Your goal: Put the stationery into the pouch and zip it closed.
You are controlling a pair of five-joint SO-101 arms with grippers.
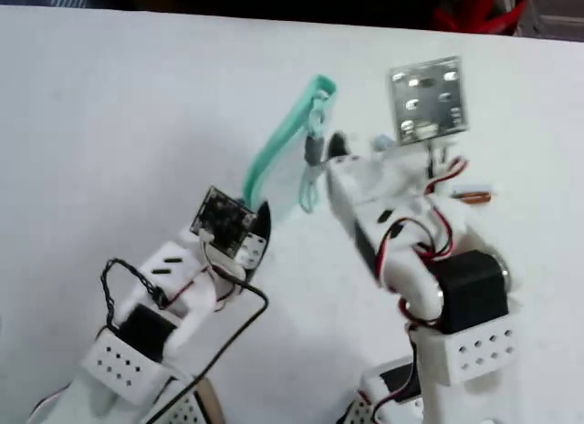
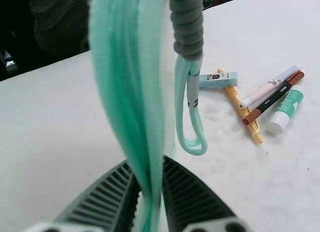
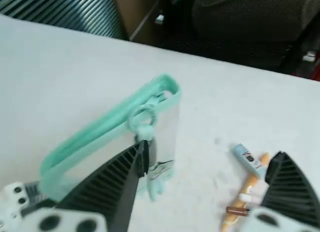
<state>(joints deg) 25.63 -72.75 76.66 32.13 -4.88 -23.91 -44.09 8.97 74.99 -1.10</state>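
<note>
A mint-green pouch [image 1: 285,141] is held upright above the white table, running away from the left arm. My left gripper [image 1: 254,225] is shut on its near end; in the left wrist view the fingers [image 2: 182,192] pinch the pouch [image 2: 125,67]. A grey strap [image 2: 187,22] and a mint loop [image 2: 192,127] hang beside it. My right gripper [image 3: 200,192] is open next to the pouch [image 3: 110,127], near its ring pull [image 3: 142,117]. The stationery lies loose on the table: a small blue box [image 2: 217,80], a yellow pencil [image 2: 245,112], pens [image 2: 272,97] and a green-white stick [image 2: 285,110].
A shiny square plate [image 1: 427,98] sits above the right arm [image 1: 411,232]. Part of the stationery [image 1: 470,196] shows just beyond that arm. Black cable [image 1: 228,342] trails from the left arm. Dark chairs stand past the table's far edge [image 3: 225,57].
</note>
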